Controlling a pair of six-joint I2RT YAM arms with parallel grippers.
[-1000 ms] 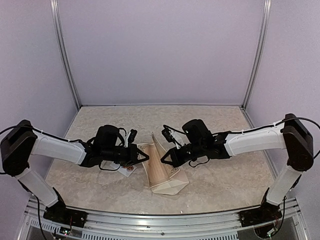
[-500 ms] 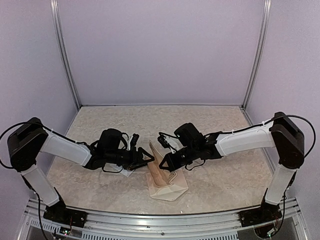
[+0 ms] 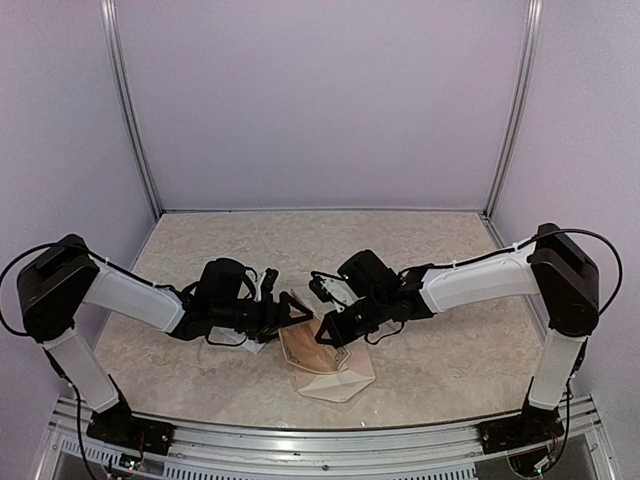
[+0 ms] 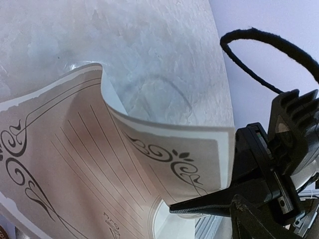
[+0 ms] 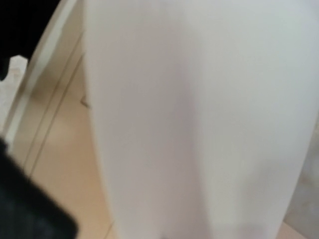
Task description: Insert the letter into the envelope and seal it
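**Right pincer pinches the letter above the envelope – left pincer stands open**

The envelope (image 3: 347, 381) lies flat on the table (image 3: 430, 250), its pointed end turned towards the arm bases. The letter (image 3: 300, 348) sits over the envelope's far-left part, bowed into a curve with its printed side up and its far edge lifted off the table. Whether its lower edge is inside the envelope or only lying on it cannot be told from above.

The right pincer (image 3: 326, 336) is just beyond the envelope's far edge, closed on the letter. The left wrist view shows its black pointed fingers (image 4: 199, 203) clamped on the sheet's edge beside an ornamental corner scroll, and the paper bends away from that grip in a wave. The right wrist view is almost filled by the letter's plain white back, too close and blurred to show more.

The left pincer (image 3: 292, 312) hovers beyond the envelope's far-left side – its jaws stand apart, near the letter's raised edge and holding nothing.
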